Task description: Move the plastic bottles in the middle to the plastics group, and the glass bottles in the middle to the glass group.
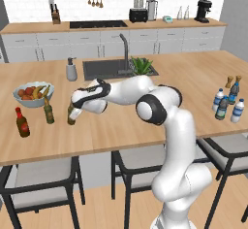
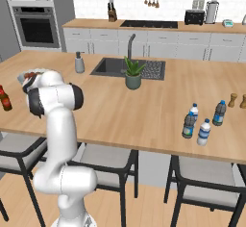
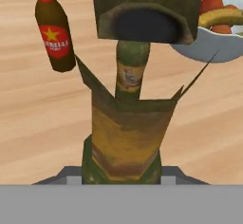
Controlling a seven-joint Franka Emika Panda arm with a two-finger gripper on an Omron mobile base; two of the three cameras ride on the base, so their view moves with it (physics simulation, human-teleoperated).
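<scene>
Olive-brown bottle: held upright in the closed gripper, just above or on the wooden counter; contact with the surface cannot be told.
Glass group: reached; a second olive bottle and the red bottle are seen just beside, with the fruit bowl behind.
Plastics group: four blue-capped bottles are gathered at the far right end.
Progress: judged nearly done; only the release is left.

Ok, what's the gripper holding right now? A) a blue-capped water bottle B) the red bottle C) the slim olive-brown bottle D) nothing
C: the gripper is shut on the olive-brown bottle, near the other olive-brown bottle and the red bottle.
</scene>
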